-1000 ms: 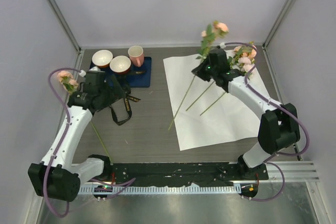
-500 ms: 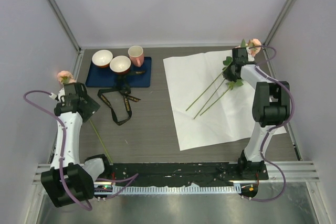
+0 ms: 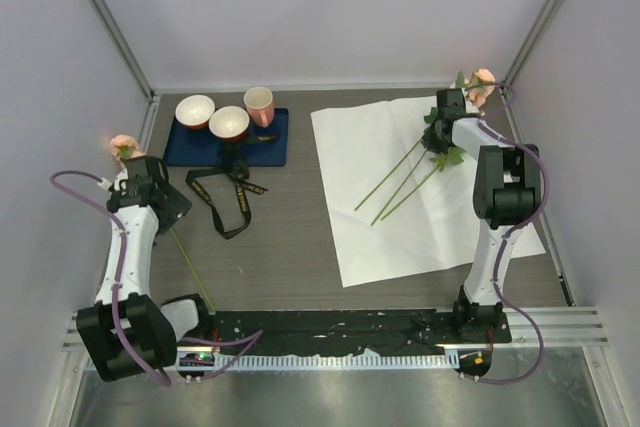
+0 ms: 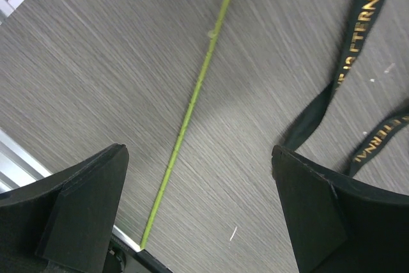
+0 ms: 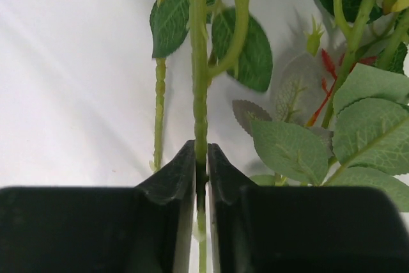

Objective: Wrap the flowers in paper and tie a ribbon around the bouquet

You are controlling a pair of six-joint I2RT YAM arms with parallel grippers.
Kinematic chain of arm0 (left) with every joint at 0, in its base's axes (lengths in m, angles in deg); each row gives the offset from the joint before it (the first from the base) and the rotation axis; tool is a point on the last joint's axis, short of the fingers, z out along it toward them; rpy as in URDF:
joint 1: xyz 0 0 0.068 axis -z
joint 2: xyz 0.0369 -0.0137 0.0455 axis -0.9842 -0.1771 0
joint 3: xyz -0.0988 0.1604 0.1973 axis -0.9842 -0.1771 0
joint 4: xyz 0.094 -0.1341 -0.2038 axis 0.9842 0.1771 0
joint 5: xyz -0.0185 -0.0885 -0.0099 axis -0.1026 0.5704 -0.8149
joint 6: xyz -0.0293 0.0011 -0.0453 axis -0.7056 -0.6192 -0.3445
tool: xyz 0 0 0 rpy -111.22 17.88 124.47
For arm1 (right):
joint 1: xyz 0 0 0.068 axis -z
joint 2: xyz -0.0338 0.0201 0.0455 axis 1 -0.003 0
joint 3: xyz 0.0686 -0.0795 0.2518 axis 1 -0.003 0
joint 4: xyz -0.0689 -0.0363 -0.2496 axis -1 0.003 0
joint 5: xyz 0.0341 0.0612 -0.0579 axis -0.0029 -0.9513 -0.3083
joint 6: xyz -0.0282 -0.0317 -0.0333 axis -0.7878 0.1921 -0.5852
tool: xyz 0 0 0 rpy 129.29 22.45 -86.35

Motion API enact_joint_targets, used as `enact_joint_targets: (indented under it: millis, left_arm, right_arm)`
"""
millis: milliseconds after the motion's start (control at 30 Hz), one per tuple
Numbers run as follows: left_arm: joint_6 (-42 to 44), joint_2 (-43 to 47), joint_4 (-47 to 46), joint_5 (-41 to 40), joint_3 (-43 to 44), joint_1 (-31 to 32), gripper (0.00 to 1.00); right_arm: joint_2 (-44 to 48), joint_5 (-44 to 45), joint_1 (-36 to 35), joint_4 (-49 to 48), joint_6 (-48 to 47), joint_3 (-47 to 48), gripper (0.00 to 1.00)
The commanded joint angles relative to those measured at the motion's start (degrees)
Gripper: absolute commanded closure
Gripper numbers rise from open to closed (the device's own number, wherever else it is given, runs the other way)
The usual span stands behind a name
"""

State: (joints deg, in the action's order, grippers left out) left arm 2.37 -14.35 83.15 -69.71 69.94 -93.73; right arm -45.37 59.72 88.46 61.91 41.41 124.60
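The flowers (image 3: 445,157) lay on the paper (image 3: 400,237), their pink heads at its far right corner and three long stems slanting down toward its middle. The paper was spread flat on the table (image 3: 290,247). At that far corner the right end effector (image 3: 447,112) was pressed together on one green stem (image 5: 198,62); the wrist view showed its jaws pinching the stem just below the leaves, with the white paper (image 5: 77,62) underneath and a second stem beside it.

Left of the paper, the ribbon (image 3: 232,202) lay loose on the table in an open loop. Beyond the ribbon, well away from the paper's left edge, a single rose (image 3: 122,145) lay near the wall, its thin stem (image 4: 192,103) running back toward the near edge. The left end effector (image 3: 140,175) hung over that stem with its fingers (image 4: 89,209) spread wide, gripping nothing; the ribbon's gold lettering (image 4: 358,43) showed at one side of its view.

Left of the paper's far edge sat a dark blue mat (image 3: 270,142) with two bowls (image 3: 195,109) and a pink cup (image 3: 259,105).
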Motion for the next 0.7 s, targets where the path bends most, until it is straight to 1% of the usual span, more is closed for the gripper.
enact_joint_targets:
  millis: [0, 33, 67, 100, 167, 200, 233, 300, 367, 400, 467, 533, 567, 600, 667]
  left_arm:
    - [-1.82, -3.9, 0.24, -3.33, 1.55, -1.27, 0.0]
    - [-1.99, -4.51, 0.5, -3.41, 1.38, -1.45, 0.0]
    - [-2.17, -5.3, 0.5, -3.5, 1.2, -1.8, 0.0]
    - [-2.17, -5.4, 0.24, -3.94, 0.94, -2.41, 0.0]
    - [-2.17, -6.18, -0.11, -4.73, 0.67, -2.85, 0.0]
    - [-2.0, -6.54, -0.38, -6.39, 0.59, -2.77, 0.0]
    - [-2.0, -6.8, -0.81, -7.19, 0.41, -2.77, 0.0]
    - [-1.39, -8.38, -1.87, -6.85, 0.24, -2.85, 0.0]
    - [-0.94, -10.31, -4.41, -5.79, -0.03, -2.85, 0.0]
    - [-0.85, -12.67, -5.03, -5.79, -0.03, -2.85, 0.0]
    - [-0.59, -15.58, -5.47, -5.09, 1.28, -2.85, 0.0]
    - [0.63, -18.4, -8.53, -4.82, 1.38, -2.85, 0.03]
    - [0.81, -19.36, -9.16, -5.6, 1.46, -2.85, 0.04]
    - [0.99, -20.59, -9.52, -5.52, 1.81, -2.85, 0.09]
    - [1.26, -23.32, -11.88, -5.69, 1.73, -2.94, 0.14]
  right_arm:
    - [-0.33, 0.84, 0.31, -0.69, -2.17, 3.73, 0.76]
    - [-0.24, 0.93, 0.31, 0.01, -2.52, 4.0, 0.66]
    - [-0.07, 1.28, 0.31, 0.54, -2.87, 4.69, 0.61]
    - [0.81, 1.63, 0.22, 1.15, -3.57, 4.96, 0.52]
    - [2.21, 2.07, 0.22, 2.47, -4.02, 5.05, 0.46]
    - [4.05, 2.07, 0.05, 2.83, -4.02, 4.88, 0.4]
    - [5.37, 2.16, -0.04, 3.26, -4.28, 4.44, 0.37]
    - [7.48, 3.56, -0.74, 3.53, -4.81, 2.86, 0.3]
    - [10.39, 5.23, -1.62, 4.06, -5.42, 1.72, 0.27]
    - [11.27, 5.93, -1.88, 4.15, -5.86, 1.37, 0.25]
    - [12.85, 6.03, -2.15, 4.15, -6.21, 1.1, 0.25]
    - [13.99, 5.85, -2.41, 4.24, -6.48, 0.75, 0.24]
    - [15.48, 5.85, -2.5, 4.24, -6.48, 0.22, 0.24]
    - [16.28, 5.68, -2.76, 3.71, -6.57, -0.13, 0.24]
    - [18.9, 4.45, -3.29, 2.22, -6.05, -1.96, 0.24]
